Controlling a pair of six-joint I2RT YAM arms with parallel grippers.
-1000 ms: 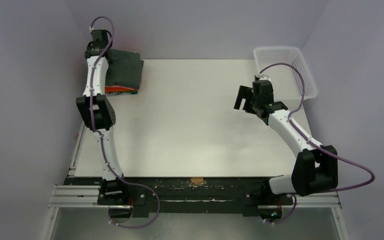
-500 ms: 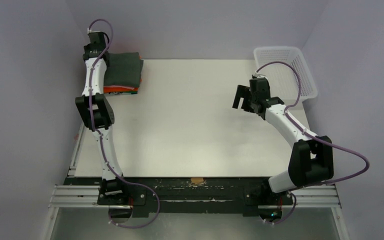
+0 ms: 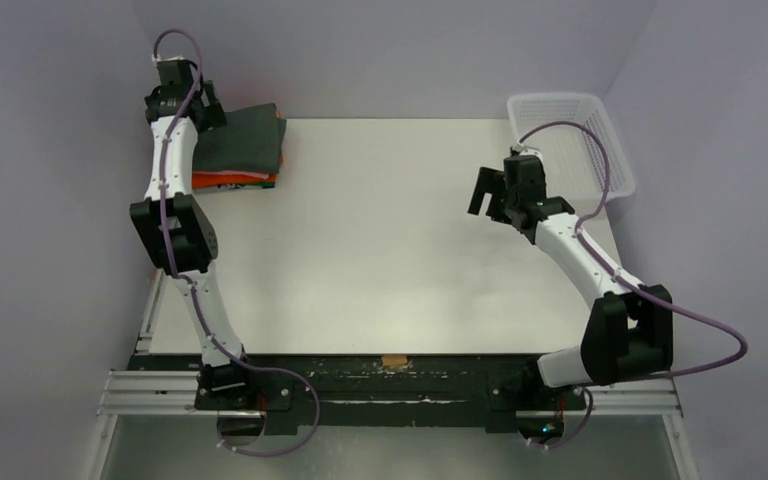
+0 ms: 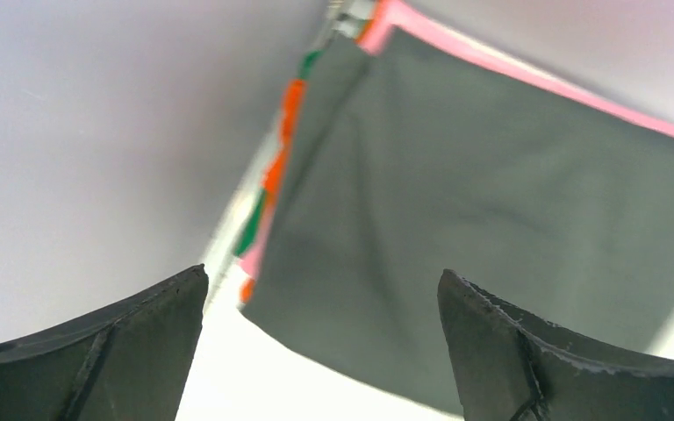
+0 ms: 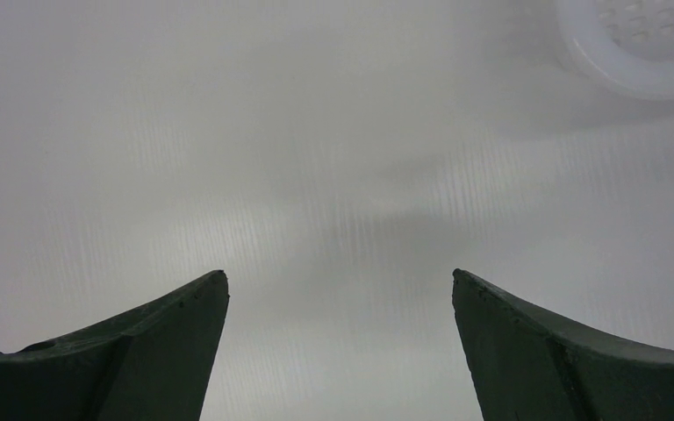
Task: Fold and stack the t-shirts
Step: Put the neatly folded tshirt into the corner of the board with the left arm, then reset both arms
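The t-shirts lie folded in one stack at the table's far left corner. The dark charcoal t-shirt [image 3: 242, 140] is on top, and orange edges [image 3: 230, 180] show beneath it. In the left wrist view the charcoal t-shirt [image 4: 491, 202] lies flat, with a pink edge [image 4: 527, 74] and an orange edge [image 4: 291, 96] peeking out under it. My left gripper [image 3: 210, 112] [image 4: 323, 281] hovers open at the stack's left rim, holding nothing. My right gripper [image 3: 487, 190] [image 5: 340, 276] hangs open over bare table at the right.
A white mesh basket [image 3: 570, 140] stands at the far right corner; its rim [image 5: 649, 44] shows in the right wrist view. Grey walls close in on the left, back and right. The white table [image 3: 380, 250] stretches between the arms.
My left gripper has opened, let go of the charcoal t-shirt and drawn back to the left; the shirt now rests flat on the stack. The right arm shifted only slightly.
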